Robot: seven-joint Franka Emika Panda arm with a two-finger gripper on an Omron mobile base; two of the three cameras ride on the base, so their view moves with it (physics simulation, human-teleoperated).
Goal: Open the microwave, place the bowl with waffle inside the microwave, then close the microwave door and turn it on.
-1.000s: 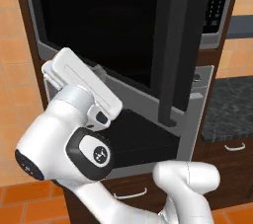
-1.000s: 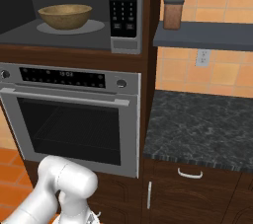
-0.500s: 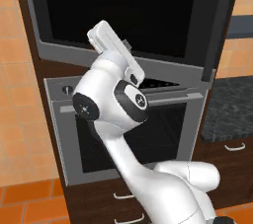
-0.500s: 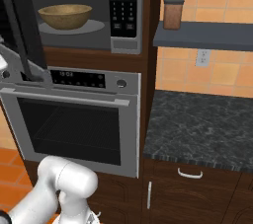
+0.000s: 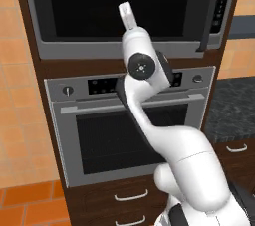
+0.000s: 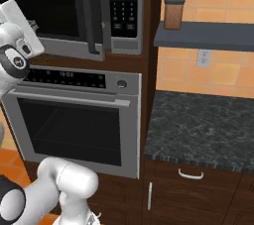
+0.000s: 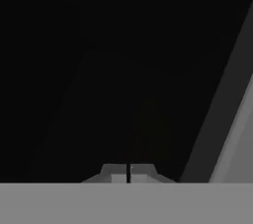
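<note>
- My claw (image 7: 128,172): clenched, tips pressed together w/ just a thin dark seam between them, nothing gripped.
- Hand view: claw is right up against the black glass of the microwave door (image 7: 99,70); a lighter grey strip runs slantwise down the right side. Can't tell if the tips actually touch the glass.
- Left base view: my hand points up in front of the door glass (image 5: 89,6), near its lower middle, just above the door's grey steel lower edge.
- Microwave door: wide black glass panel, looks shut flat or nearly so; dark vertical bar handle (image 5: 208,16) at its right side.
- Microwave (image 6: 124,45): steel-grey built-in unit; black keypad (image 6: 122,1) w/ rows of small white buttons to the right of the handle. Button text too small to read.
- Bowl is hidden behind the dark glass, so can't say where it sits.
- Oven (image 6: 74,120) directly below the microwave: grey front, round knobs at either end of the control strip (image 5: 67,90), horizontal bar handle, dark window. Its display shows small light digits, unreadable.
- Right of the oven: dark speckled desk (image 6: 203,130) over brown cabinets w/ metal handles.
- Above the desk: dark shelf (image 6: 208,35) carrying a brown jar (image 6: 173,13) w/ dark lid; white wall outlet (image 6: 201,58) on the orange tiles beneath.
- No brand or label legible anywhere.
</note>
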